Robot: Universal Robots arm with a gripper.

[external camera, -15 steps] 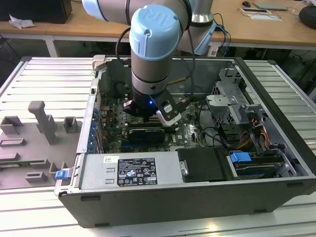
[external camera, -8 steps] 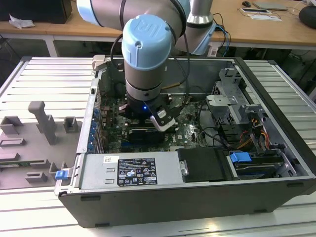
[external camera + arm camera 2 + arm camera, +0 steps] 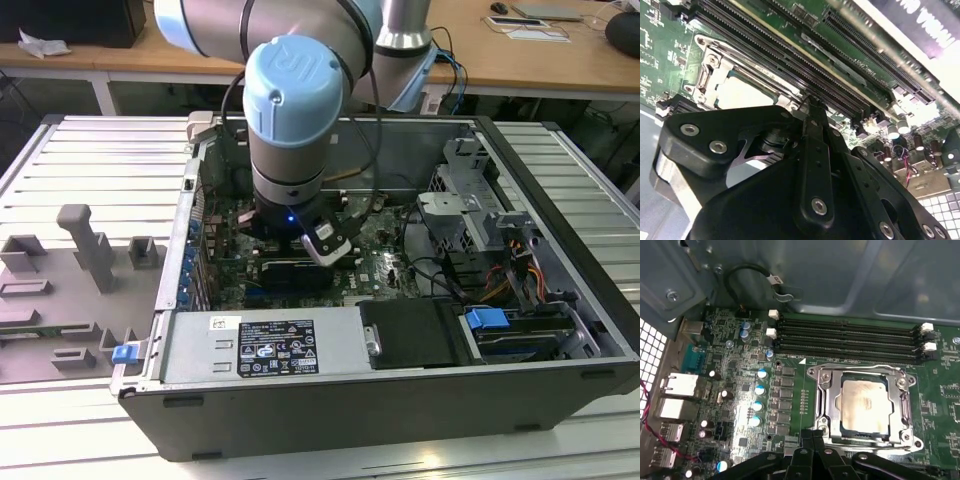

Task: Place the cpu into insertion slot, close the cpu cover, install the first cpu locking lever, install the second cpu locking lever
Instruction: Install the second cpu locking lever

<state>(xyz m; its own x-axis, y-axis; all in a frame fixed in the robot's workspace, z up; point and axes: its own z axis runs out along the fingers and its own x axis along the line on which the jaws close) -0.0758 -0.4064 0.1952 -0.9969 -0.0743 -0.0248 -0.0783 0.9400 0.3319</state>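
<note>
Sitting in the insertion slot (image 3: 865, 405) under the shut cpu cover (image 3: 905, 407), the cpu (image 3: 862, 405) is placed, so the claw (image 3: 812, 437), pressed together beside it, must hook a locking lever.

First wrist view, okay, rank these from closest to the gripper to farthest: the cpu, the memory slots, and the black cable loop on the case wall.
1. The cpu, seated in the insertion slot beside the gripper.
2. The memory slots, the long black rows beyond the socket.
3. The black cable loop, up on the grey case wall, past the slots.
</note>
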